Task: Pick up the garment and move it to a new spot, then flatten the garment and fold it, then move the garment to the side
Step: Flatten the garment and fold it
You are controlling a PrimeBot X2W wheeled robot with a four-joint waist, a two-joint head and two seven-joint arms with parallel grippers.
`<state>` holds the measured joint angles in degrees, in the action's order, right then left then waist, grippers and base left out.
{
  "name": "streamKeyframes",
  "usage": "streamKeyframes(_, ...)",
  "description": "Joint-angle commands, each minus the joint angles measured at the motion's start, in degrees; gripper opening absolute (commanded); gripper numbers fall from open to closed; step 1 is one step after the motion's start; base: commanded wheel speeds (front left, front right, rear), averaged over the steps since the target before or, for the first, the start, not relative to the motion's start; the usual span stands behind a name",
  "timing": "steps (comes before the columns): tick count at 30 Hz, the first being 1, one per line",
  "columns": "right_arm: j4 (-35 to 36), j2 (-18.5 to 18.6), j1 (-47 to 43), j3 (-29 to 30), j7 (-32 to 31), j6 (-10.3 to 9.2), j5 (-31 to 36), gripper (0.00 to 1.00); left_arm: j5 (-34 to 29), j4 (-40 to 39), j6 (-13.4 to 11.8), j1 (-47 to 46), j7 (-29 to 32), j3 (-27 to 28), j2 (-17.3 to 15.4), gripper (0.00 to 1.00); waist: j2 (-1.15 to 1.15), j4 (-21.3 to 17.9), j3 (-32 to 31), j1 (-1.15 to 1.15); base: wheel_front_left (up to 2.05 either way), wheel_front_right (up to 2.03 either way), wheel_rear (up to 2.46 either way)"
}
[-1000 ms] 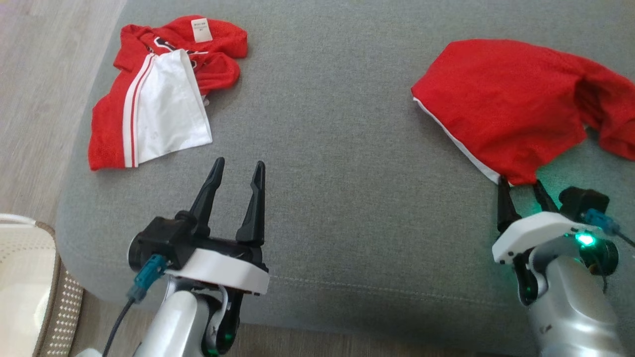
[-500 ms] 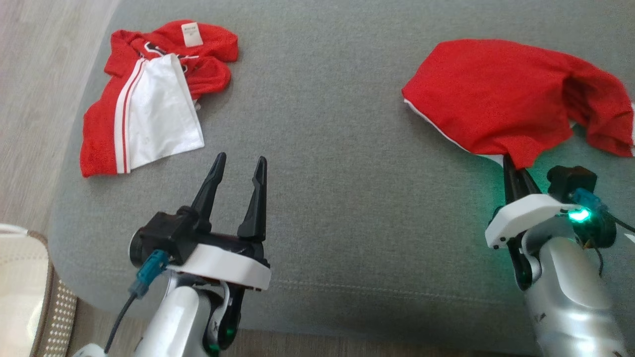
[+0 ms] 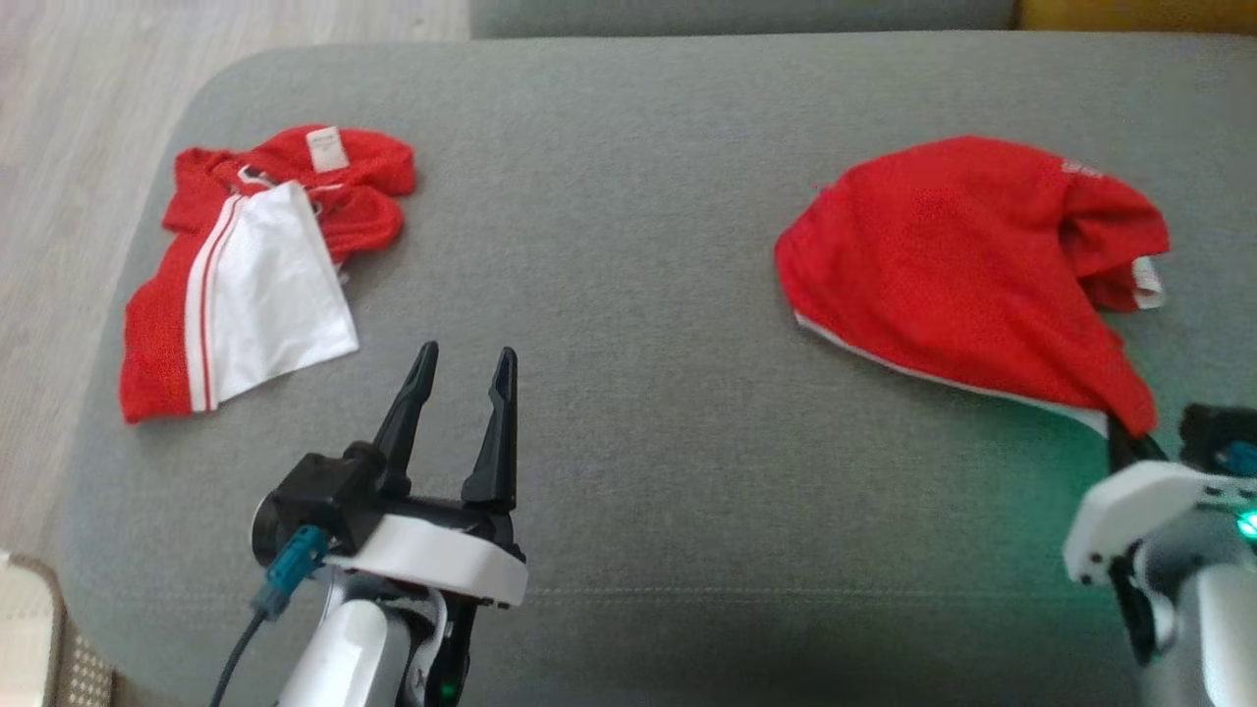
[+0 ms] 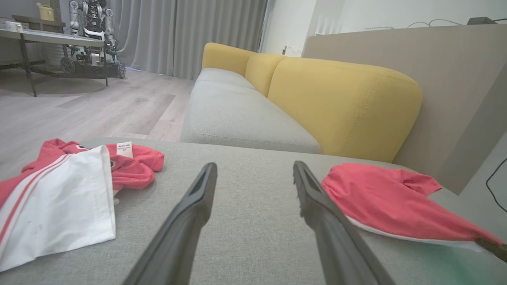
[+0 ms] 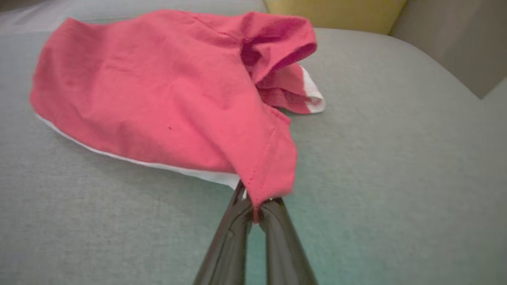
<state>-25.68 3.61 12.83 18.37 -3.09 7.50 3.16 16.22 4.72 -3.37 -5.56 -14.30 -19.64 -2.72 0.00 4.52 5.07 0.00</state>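
Note:
The garment (image 3: 943,265) is a crumpled red piece with a white hem, lying on the right of the grey cushion (image 3: 628,196). My right gripper (image 3: 1124,442) is shut on its near corner, and the cloth covers the fingertips. In the right wrist view the red corner is pinched between the closed fingers of my right gripper (image 5: 255,202), and the garment (image 5: 158,91) stretches away from them. My left gripper (image 3: 462,365) hovers open over the cushion's near middle, holding nothing. Between its spread fingers (image 4: 198,198) bare cushion shows, with the garment (image 4: 380,198) off to the right.
A second red and white garment (image 3: 245,285) lies bunched at the cushion's far left, near the edge above the wooden floor (image 3: 59,147). A yellow sofa back (image 4: 340,103) rises behind the cushion. A woven basket corner (image 3: 39,628) sits at the lower left.
My right gripper has shut on the garment's near corner and drawn it to the right, bunching the far sleeve. The head camera has tilted, shifting the whole picture. The left arm has stayed put.

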Motion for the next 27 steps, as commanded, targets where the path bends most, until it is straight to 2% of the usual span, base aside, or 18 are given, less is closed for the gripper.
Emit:
streamKeyframes(1,3.64,0.23,0.1,-0.24,-1.79,-0.01,0.75,0.0,0.25,-1.99,-0.2,-1.45,-0.7,1.85,-0.16,1.0,0.0,-1.14,-0.87,0.0,0.0,0.0,0.0)
streamKeyframes(5,7.71,-0.25,-2.35,3.2,-5.28,-0.01,4.55,0.0,0.42,-2.12,-0.13,-1.62,-0.7,1.29,-0.16,1.0,0.0,-1.9,-0.93,0.0,0.0,0.0,0.0)
streamKeyframes(6,8.32,-0.38,-2.45,4.04,-4.95,-0.01,5.59,0.35,0.44,-2.13,-0.12,-1.68,-0.7,1.21,-0.16,1.0,0.0,-2.01,-0.89,0.0,0.0,0.0,0.0)
streamKeyframes(7,8.59,-0.48,-2.52,4.44,-4.59,-0.01,6.61,1.0,0.43,-2.08,-0.04,-1.75,-0.7,1.1,-0.16,1.0,0.0,-2.08,-0.84,0.0,0.0,0.0,0.0)
streamKeyframes(10,8.49,-0.67,-2.47,4.63,-3.72,-0.01,8.49,1.0,0.3,-1.85,0.17,-1.96,-0.7,0.92,-0.16,1.0,0.0,-2.16,-0.72,0.0,0.0,0.0,0.0)
streamKeyframes(19,9.2,-0.72,-0.34,3.81,2.89,-0.01,5.97,1.0,0.32,-1.7,0.41,-2.3,-0.7,0.55,-0.16,1.0,0.0,-1.53,-0.01,0.0,0.0,0.0,0.0)
streamKeyframes(27,10.66,-0.72,0.07,-8.6,12.57,-0.01,-1.89,1.0,0.1,-1.91,0.48,-2.28,-0.7,0.74,-0.16,1.0,0.0,-1.48,-0.67,0.0,0.0,0.0,0.0)
